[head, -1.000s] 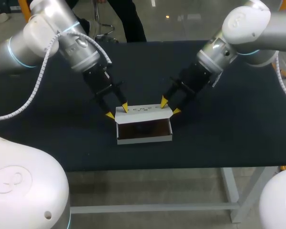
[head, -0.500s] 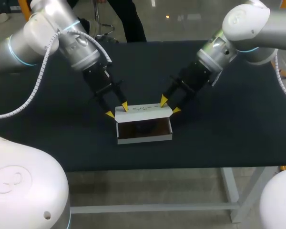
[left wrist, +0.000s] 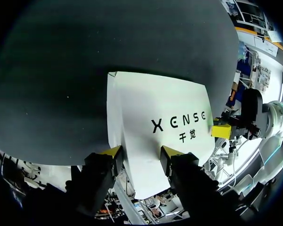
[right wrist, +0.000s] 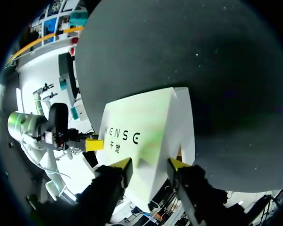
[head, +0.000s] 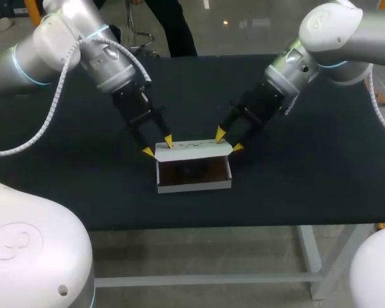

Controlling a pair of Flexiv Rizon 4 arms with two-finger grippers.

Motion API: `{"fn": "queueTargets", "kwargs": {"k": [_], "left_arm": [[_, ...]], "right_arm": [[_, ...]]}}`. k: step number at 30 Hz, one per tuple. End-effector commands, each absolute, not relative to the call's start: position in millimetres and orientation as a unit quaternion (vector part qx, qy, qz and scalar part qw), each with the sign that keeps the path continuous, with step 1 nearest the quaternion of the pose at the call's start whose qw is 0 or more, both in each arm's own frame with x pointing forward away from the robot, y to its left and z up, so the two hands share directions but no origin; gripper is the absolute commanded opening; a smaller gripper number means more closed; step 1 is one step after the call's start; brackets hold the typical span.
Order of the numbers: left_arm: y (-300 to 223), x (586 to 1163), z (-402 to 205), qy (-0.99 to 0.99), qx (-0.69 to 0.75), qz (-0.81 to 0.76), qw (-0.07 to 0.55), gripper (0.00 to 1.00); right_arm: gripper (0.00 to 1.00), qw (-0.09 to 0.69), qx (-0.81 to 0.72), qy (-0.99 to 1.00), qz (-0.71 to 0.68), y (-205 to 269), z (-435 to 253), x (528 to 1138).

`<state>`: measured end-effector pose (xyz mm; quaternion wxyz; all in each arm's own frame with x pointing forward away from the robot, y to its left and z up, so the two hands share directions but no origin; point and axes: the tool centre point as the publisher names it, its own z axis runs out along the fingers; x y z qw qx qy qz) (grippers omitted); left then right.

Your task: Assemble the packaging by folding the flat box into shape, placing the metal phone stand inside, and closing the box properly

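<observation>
A white box (head: 194, 183) stands in the middle of the dark table, open at the top, with its lid (head: 192, 148) raised along the far side. Its inside is dark; I cannot make out the phone stand there. My left gripper (head: 158, 146) is at the lid's left corner, open. My right gripper (head: 228, 141) is at the right corner, also open. In the left wrist view the printed lid (left wrist: 165, 108) spreads ahead of my left gripper (left wrist: 142, 153). In the right wrist view the lid (right wrist: 146, 127) lies ahead of my right gripper (right wrist: 151, 165).
The black tabletop (head: 308, 173) stretches bare to either side of the box and in front of it. Its near edge runs just below the box.
Both grippers have stayed almost still at the lid's corners. The box has stayed in place.
</observation>
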<state>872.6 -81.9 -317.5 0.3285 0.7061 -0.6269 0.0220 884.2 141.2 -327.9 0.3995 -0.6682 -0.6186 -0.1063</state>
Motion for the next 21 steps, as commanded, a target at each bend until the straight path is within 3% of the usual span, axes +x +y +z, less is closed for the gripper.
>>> {"fn": "queueTargets", "kwargs": {"k": [1, 21], "left_arm": [[-85.3, 876.0, -315.0, -0.628, 0.705, 0.017, 0.328, 0.54], [-84.1, 881.5, -314.3, -0.625, 0.708, 0.011, 0.329, 0.54]], "right_arm": [[0.52, 0.404, -0.666, -0.619, -0.103, 143.3, -327.3, 887.9], [0.53, 0.42, -0.662, -0.613, -0.094, 142.5, -325.7, 894.0]]}}
